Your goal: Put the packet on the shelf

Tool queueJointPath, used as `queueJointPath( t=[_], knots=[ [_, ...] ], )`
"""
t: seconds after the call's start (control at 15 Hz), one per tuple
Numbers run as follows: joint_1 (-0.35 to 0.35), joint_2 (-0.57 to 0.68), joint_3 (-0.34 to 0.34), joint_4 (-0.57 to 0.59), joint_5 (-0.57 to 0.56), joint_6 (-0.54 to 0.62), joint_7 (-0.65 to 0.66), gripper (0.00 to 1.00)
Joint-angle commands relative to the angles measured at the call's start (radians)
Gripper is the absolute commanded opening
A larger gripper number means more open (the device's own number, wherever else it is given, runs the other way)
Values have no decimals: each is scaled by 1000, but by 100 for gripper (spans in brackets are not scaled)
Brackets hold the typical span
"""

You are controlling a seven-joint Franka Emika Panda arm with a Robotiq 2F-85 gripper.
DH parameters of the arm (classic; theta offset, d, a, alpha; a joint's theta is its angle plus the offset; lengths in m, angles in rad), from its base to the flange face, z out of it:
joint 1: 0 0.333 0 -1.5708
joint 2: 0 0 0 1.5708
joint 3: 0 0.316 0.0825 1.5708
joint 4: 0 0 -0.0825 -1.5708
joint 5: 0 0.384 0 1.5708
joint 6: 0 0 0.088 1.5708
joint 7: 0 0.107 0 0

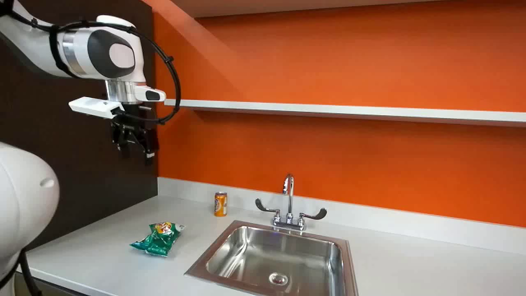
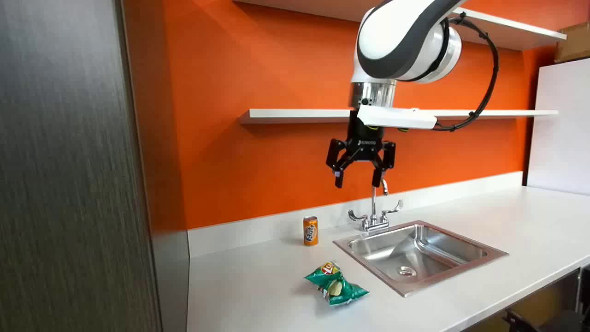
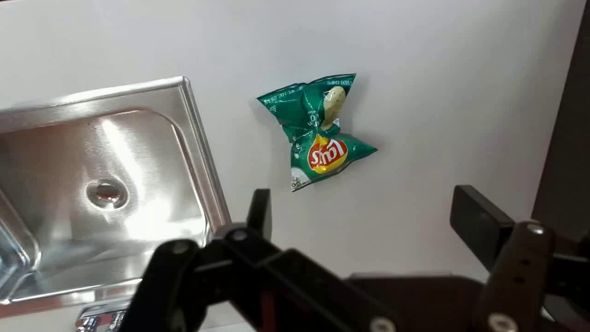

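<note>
The green crinkled packet lies flat on the pale countertop, left of the sink, in both exterior views (image 1: pixel 159 239) (image 2: pixel 335 287). It also shows in the wrist view (image 3: pixel 318 133), ahead of the fingers, with a red and yellow logo. The long thin white shelf (image 1: pixel 345 110) runs along the orange wall above the counter and also shows in an exterior view (image 2: pixel 295 114), partly behind the arm. My gripper (image 2: pixel 358 180) points down, open and empty, high above the counter. Its spread fingers show in the wrist view (image 3: pixel 366 213) and in an exterior view (image 1: pixel 134 152).
An orange can (image 1: pixel 220 204) stands near the backsplash, left of the faucet (image 1: pixel 290 201). A steel sink (image 2: pixel 493 253) is set into the countertop (image 2: pixel 249 299). A dark panel (image 1: pixel 102 164) bounds the left end. A second white shelf (image 2: pixel 511 28) is higher up.
</note>
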Motion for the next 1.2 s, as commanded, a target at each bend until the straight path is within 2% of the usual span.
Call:
queueJointPath(
  t=[0.0, 0.2, 0.6, 1.13],
  knots=[
    [7, 1, -7, 1, -5, -2, 3, 100],
    [7, 1, -7, 1, -5, -2, 3, 100],
    [-13, 93, 8, 3, -67, 5, 12, 100],
    [1, 268, 5, -20, -123, 103, 2, 100]
  ],
)
